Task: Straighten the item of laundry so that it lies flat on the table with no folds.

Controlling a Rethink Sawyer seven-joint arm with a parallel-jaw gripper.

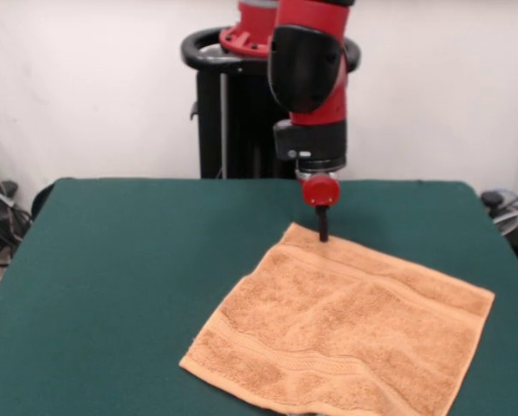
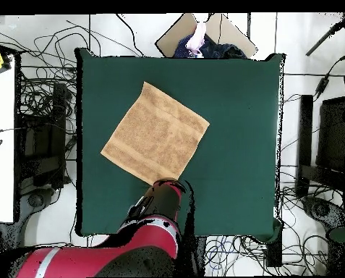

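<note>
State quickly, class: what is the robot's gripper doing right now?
Gripper: tip at the towel's far corner; open or shut cannot be told.

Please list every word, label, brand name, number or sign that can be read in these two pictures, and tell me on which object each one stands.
None: no readable text shows in either view.
The towel, the table and the arm with its gripper carry no visible lettering.

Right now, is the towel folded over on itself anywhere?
No, the towel lies spread out as a single flat layer on the green table, all four corners showing.
</note>
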